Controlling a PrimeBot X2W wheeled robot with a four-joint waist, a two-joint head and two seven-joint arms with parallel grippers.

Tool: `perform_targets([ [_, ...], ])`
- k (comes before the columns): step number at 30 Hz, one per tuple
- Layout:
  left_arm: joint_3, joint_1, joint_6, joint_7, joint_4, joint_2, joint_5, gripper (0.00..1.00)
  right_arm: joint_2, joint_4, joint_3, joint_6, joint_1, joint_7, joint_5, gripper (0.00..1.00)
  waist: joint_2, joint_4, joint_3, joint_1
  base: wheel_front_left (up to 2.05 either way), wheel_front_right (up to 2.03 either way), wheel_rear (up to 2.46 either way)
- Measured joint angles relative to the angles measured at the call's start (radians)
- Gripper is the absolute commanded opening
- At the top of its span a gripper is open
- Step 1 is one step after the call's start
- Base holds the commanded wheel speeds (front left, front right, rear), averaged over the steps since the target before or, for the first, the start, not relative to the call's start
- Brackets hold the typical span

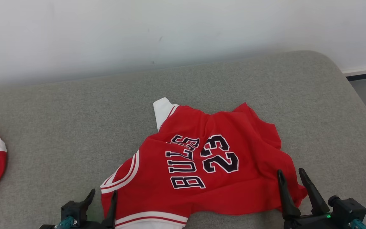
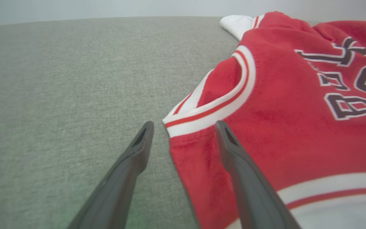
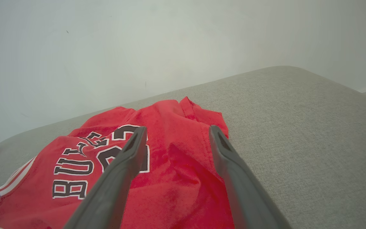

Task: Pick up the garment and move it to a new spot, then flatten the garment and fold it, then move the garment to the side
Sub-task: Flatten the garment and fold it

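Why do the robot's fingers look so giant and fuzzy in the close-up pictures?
Left wrist view: the left gripper sits near the wide lens, so its fingers look huge and soft-edged, the shirt clearer. Right wrist view: same for the right gripper. Head view: even, soft light.

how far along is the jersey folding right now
Done: nothing visibly; the jersey lies rumpled and unfolded on the grey cushion. In hand: the left hand and right hand sit open at its near corners, gripping nothing. Left: flattening, folding, moving it aside.
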Motion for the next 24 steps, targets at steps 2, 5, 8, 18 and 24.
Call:
perform_targets([
  [2, -0.007, -0.024, 0.0, 0.0, 0.036, 0.011, -0.007, 1.0, 0.002, 0.004, 0.002, 0.0, -0.005, 0.0, 0.0, 1.0, 0.0, -0.01, 0.007, 0.0, 0.0, 0.0, 0.0],
  [5, -0.022, -0.048, 0.0, 0.0, 0.073, 0.021, -0.017, 1.0, 0.003, 0.008, 0.001, 0.0, -0.007, 0.0, -0.001, 1.0, 0.0, -0.023, 0.015, 0.0, 0.0, 0.0, 0.0],
  [8, -0.052, -0.065, 0.0, 0.0, 0.104, 0.026, -0.048, 1.0, 0.008, 0.011, 0.001, 0.0, -0.007, 0.0, -0.008, 1.0, 0.0, -0.032, 0.018, 0.0, 0.0, 0.0, 0.0],
  [18, -0.023, -0.106, -0.001, 0.0, 0.03, 0.066, -0.069, 0.0, 0.014, 0.001, -0.024, 0.0, -0.006, 0.0, -0.025, 1.0, 0.0, 0.0, 0.016, 0.0, 0.0, 0.0, 0.0],
  [24, 0.085, -0.079, 0.001, 0.0, -0.031, 0.115, -0.053, 0.0, 0.021, 0.006, -0.026, 0.0, -0.008, 0.0, -0.026, 1.0, 0.0, 0.036, 0.013, 0.0, 0.0, 0.0, 0.0],
])
